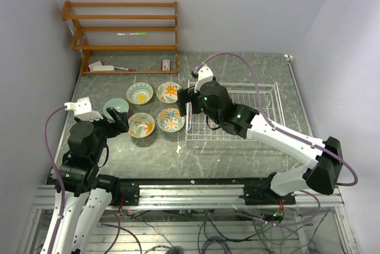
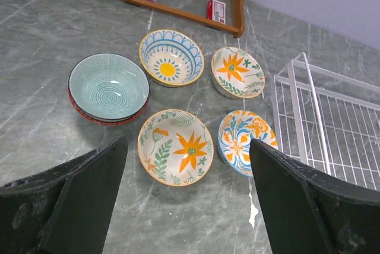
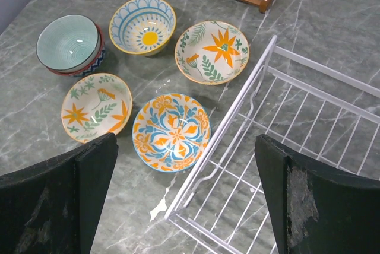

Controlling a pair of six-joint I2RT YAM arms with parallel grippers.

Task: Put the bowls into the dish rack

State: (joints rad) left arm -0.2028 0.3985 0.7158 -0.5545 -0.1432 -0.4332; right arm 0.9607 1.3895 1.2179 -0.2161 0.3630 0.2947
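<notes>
Six bowls lie in a cluster on the grey marble table, left of the white wire dish rack (image 1: 264, 97). A pale teal bowl (image 1: 116, 108) is stacked on a reddish-brown one (image 2: 107, 118). A blue-and-yellow bowl (image 1: 139, 93), an orange-flower bowl (image 1: 169, 92), a leaf-pattern bowl (image 1: 141, 124) and a blue-orange floral bowl (image 1: 171, 120) lie singly. The rack (image 3: 309, 117) holds no bowls. My left gripper (image 2: 189, 144) is open and empty, above the table near the leaf-pattern bowl (image 2: 175, 146). My right gripper (image 3: 187, 141) is open and empty, above the rack's left rim and the blue-orange bowl (image 3: 171, 130).
A brown wooden shelf unit (image 1: 122, 28) stands against the back wall, with a small red box (image 1: 166, 64) and pens on its lowest board. A white smear (image 1: 179, 146) marks the table near the rack's front left corner. Walls close in on both sides.
</notes>
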